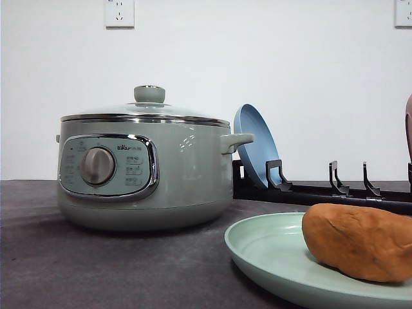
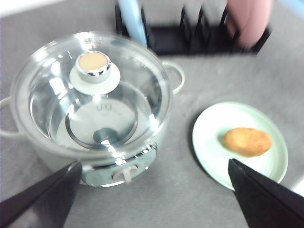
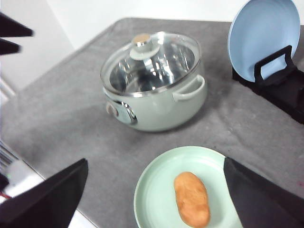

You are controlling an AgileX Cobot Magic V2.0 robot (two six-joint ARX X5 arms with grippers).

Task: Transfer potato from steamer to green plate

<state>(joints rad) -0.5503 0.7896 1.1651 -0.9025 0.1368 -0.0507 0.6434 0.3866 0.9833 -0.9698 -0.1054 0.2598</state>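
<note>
Here both claws gape wide, empty, tips cropped; potato (image 3: 192, 198) lies on green plate (image 3: 156, 190).

Staged kitchen test bench: steamer (image 1: 145, 174), dish rack (image 1: 322, 187), bare wall with sockets (image 1: 120, 13)

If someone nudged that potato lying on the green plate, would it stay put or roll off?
The potato is a lumpy oval lying on its long side, so it would probably rock or slide rather than roll far. The green plate has a raised rim, which would likely catch it. The plate looks smooth, so a firm push might skid the potato across it.
</note>
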